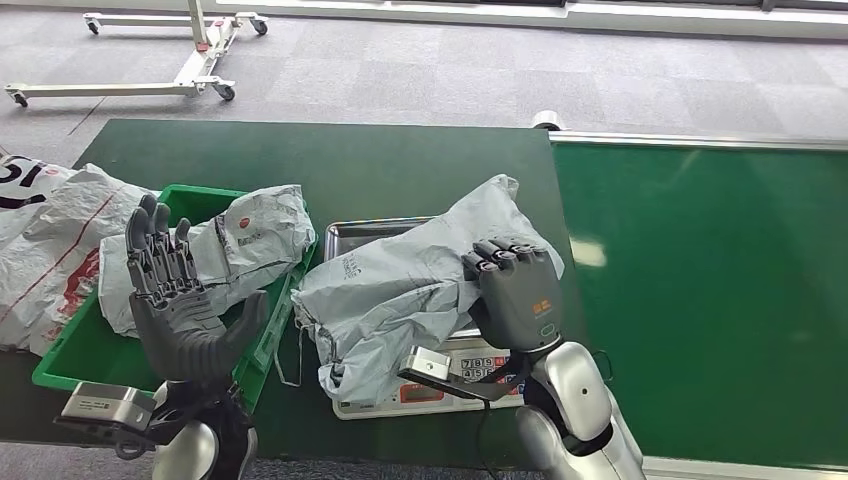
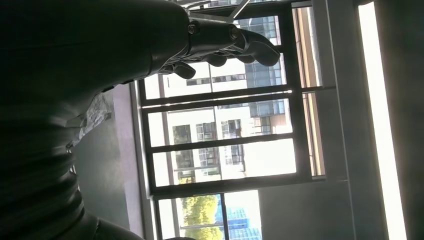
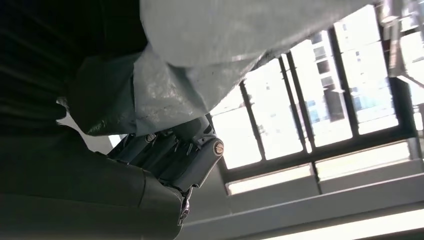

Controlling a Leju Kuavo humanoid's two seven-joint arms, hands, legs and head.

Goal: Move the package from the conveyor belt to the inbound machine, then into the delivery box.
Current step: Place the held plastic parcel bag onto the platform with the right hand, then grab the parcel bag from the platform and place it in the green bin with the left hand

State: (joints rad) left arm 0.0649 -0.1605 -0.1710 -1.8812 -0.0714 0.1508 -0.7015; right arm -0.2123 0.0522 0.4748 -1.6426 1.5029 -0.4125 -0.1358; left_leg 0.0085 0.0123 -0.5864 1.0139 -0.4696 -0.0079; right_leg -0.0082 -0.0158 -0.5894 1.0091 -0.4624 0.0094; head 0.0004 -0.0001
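Head view: the grey package (image 1: 415,285) is seen draped over the inbound machine (image 1: 400,398), a steel-topped scale, and is gripped at its right side by the right hand (image 1: 515,295), whose fingers are curled over the bag's edge. From the right wrist view the soft film (image 3: 200,75) is seen bunched against those fingers (image 3: 175,150). The left hand (image 1: 180,300) is held up with fingers spread and nothing in it, just left of the machine, over the green delivery box (image 1: 65,355). Because the bag is limp and is held by one edge only, it could well slide free or snag on the machine's tray rim when lifted; the box already holds another bag (image 1: 240,245), so it might spill over.
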